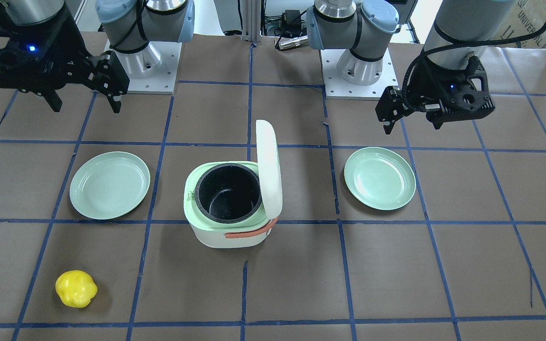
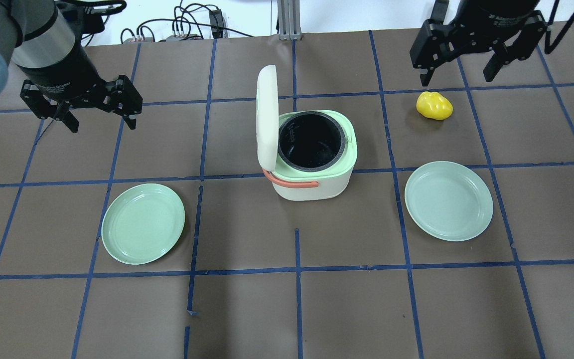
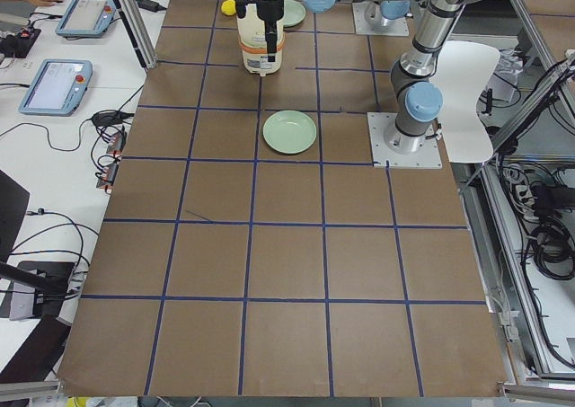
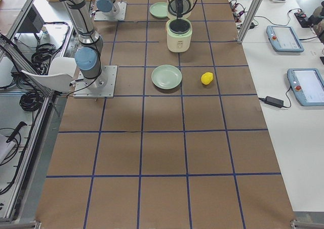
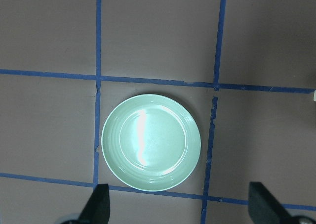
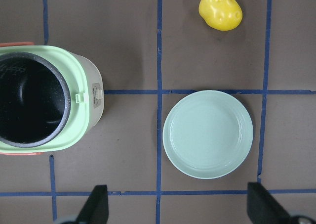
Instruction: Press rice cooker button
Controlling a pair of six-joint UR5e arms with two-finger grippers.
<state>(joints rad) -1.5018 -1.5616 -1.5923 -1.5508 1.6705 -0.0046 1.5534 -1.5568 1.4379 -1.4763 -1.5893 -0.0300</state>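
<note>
The white and pale green rice cooker (image 2: 312, 169) stands mid-table with its lid (image 2: 266, 117) swung upright and the dark inner pot (image 2: 311, 142) bare. A small latch button (image 6: 94, 93) sits on its rim on the side toward my right arm; it also shows in the overhead view (image 2: 351, 141). My left gripper (image 2: 80, 112) is open and empty, high over the table far left of the cooker. My right gripper (image 2: 456, 75) is open and empty, high beyond the cooker's right side. Both wrist views show spread fingertips (image 5: 98, 204) (image 6: 96, 206).
A pale green plate (image 2: 143, 223) lies left of the cooker, under the left wrist camera (image 5: 151, 142). A second plate (image 2: 449, 200) lies to its right (image 6: 208, 133). A yellow lumpy fruit (image 2: 434, 105) lies beyond the second plate. Blue tape lines grid the brown table.
</note>
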